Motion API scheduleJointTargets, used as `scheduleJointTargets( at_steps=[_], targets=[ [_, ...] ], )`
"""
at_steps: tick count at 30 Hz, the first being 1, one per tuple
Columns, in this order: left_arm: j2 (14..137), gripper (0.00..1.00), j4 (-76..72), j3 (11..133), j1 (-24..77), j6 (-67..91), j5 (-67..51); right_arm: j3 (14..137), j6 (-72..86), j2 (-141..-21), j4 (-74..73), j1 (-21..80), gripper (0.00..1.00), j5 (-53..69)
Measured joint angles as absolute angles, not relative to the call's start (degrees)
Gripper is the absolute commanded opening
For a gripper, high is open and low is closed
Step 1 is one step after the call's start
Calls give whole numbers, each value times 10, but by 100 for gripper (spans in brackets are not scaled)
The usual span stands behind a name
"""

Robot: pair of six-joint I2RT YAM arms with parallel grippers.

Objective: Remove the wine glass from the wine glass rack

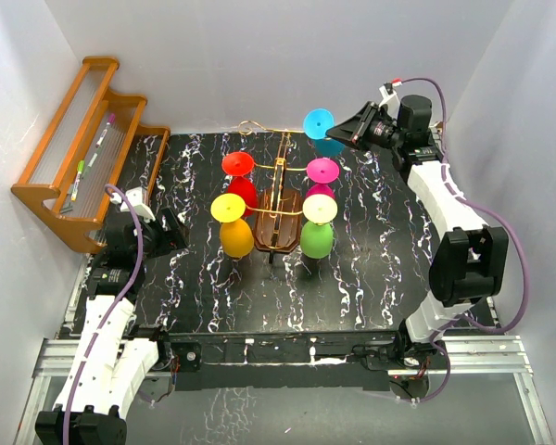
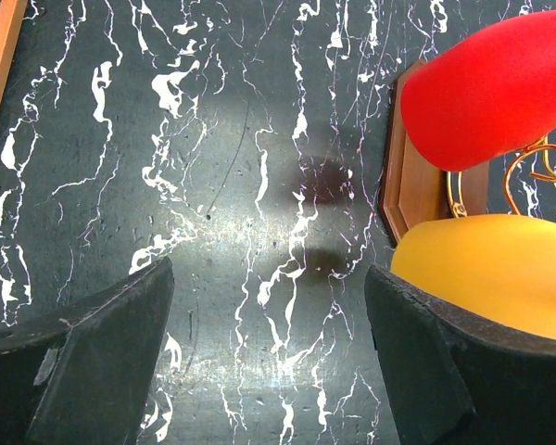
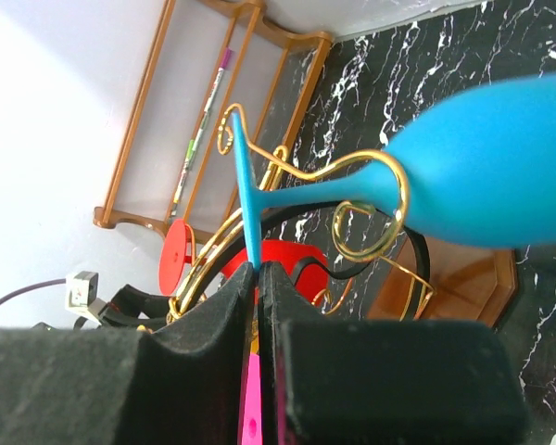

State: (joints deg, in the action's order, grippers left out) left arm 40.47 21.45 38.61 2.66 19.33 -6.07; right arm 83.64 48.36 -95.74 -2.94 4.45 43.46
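Observation:
The wine glass rack stands mid-table: a dark brown wooden base, a central post and gold wire arms. Red, yellow, pink and green glasses hang upside down from it. At the back right, my right gripper is shut on the flat foot of the blue wine glass. A gold curl lies by that glass's stem. My left gripper hangs open over bare table, just left of the yellow glass and red glass.
An orange-brown stepped wooden shelf with pens stands at the back left against the wall. White walls close in the table on the left, back and right. The rack's back-left wire arm carries no glass.

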Motion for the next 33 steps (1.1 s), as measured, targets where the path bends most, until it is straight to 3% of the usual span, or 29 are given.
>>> scheduleJointTargets(
  at_steps=[20, 33],
  targets=[
    [405, 81, 215, 386, 27, 195, -66, 844, 473, -967, -32, 45, 8, 390],
    [405, 81, 215, 386, 27, 195, -66, 875, 481, -989, -29, 45, 8, 427]
  ],
)
